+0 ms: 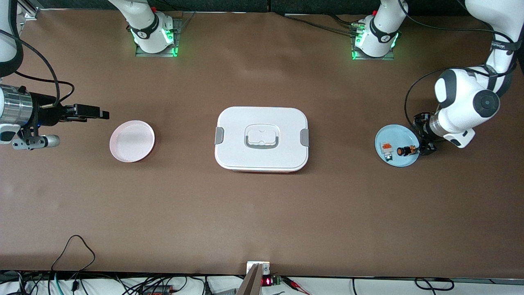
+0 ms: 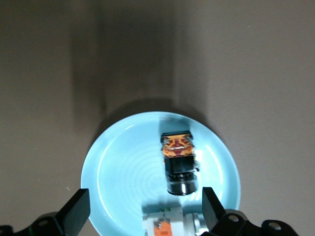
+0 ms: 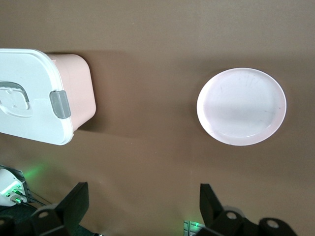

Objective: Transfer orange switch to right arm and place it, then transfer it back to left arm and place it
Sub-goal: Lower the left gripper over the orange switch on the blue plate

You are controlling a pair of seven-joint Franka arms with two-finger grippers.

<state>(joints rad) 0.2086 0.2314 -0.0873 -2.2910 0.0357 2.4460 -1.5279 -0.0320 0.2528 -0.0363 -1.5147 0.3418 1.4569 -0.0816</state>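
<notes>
Orange-capped, the orange switch lies on its side on the blue plate beside a white block. Left claw hangs at the plate's edge, fingers apart. Box sits mid-tabletop. Right claw waits, fingers apart, near the pink plate.

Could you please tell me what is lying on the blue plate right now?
On the blue plate lie the orange switch, on its side, and beside it a small white block with an orange patch. The open left claw hovers over them. The wrist view's edge cuts off part of the block.
</notes>
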